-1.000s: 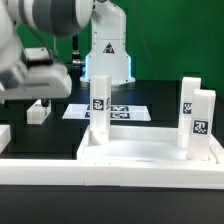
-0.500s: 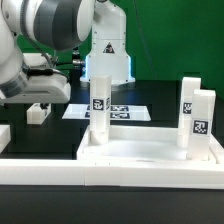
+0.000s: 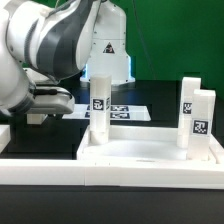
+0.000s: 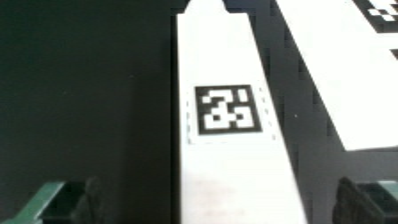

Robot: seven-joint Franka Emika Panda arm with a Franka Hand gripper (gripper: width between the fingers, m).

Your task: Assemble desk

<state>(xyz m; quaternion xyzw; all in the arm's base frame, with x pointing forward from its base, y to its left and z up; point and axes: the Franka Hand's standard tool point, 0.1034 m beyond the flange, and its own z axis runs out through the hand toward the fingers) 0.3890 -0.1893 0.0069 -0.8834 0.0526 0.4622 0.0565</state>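
Observation:
The desk panel [image 3: 150, 158], large, white and rimmed, lies at the front. Three white tagged legs stand upright on it: one [image 3: 98, 108] at its left, two [image 3: 190, 108] [image 3: 204, 120] at its right. Another white leg [image 4: 228, 110] with a square tag lies flat on the black table; a little of it shows under the hand in the exterior view [image 3: 36, 118]. My gripper [image 4: 210, 205] hangs over this lying leg, open, with one dark finger [image 4: 54, 200] on each side and a gap between each finger and the leg. In the exterior view the gripper [image 3: 45, 100] is at the left.
The marker board [image 3: 122, 110] lies behind the panel, in front of the robot base [image 3: 108, 50]; its edge also shows in the wrist view [image 4: 338, 70]. A white border rail [image 3: 40, 172] runs along the front left.
The arm has swung lower and toward the exterior view's right. The hand has come down over the lying leg and now hides most of it. The panel and standing legs have not moved.

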